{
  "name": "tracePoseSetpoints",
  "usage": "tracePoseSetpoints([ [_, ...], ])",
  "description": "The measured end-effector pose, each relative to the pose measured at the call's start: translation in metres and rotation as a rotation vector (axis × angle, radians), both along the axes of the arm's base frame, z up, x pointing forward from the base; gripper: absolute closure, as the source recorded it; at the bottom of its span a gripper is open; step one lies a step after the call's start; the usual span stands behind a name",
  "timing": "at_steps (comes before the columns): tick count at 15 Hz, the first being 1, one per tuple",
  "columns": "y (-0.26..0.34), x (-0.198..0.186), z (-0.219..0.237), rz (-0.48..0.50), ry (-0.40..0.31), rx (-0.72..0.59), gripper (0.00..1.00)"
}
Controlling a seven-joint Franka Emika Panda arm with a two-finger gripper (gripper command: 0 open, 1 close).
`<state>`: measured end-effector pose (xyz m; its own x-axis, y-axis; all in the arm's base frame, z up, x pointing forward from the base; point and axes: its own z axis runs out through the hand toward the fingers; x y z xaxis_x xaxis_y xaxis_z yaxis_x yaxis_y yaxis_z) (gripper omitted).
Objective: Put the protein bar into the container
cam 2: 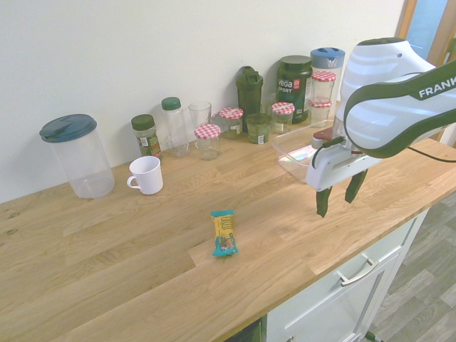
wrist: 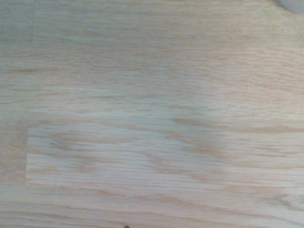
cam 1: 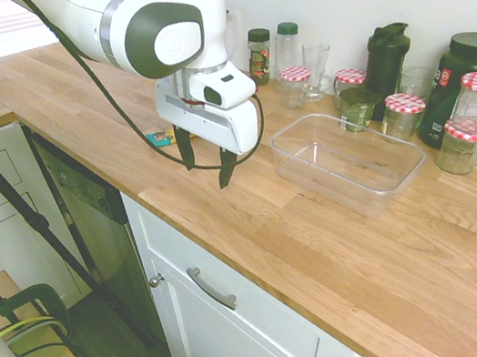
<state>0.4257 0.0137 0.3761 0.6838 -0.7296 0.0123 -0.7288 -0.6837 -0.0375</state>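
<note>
Wood counter, bar [cam 2: 224, 233] lies well left of my gripper [cam 2: 336, 195].
Fingers spread, empty; bar's long axis runs near-far; container [cam 1: 348, 162] behind gripper.

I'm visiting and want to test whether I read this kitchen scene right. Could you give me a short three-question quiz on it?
1. True or false: the protein bar already lies in the container.
2. The gripper is: A) open and empty, B) shut on the bar, C) resting inside the tub.
3. Fill in: beside the big blue-lidded canister stands a white ____.

Key:
1. False; the bar lies on the bare countertop, apart from the tub.
2. A; the fingers are spread and hang above the wood, holding nothing.
3. Mug.
</note>
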Motion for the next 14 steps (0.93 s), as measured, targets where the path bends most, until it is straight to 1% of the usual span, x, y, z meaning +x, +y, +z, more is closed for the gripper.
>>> tracePoseSetpoints([
  [2, 0.001, 0.000, 0.000, -0.011, 0.001, -0.007, 0.00],
  [4, 0.015, 0.000, 0.008, -0.020, -0.012, -0.023, 0.00],
  [8, 0.105, -0.002, 0.044, -0.048, -0.051, -0.050, 0.00],
  [11, 0.170, 0.001, 0.059, -0.113, -0.053, -0.042, 0.00],
  [14, 0.201, 0.026, 0.042, -0.184, -0.033, -0.065, 0.00],
])
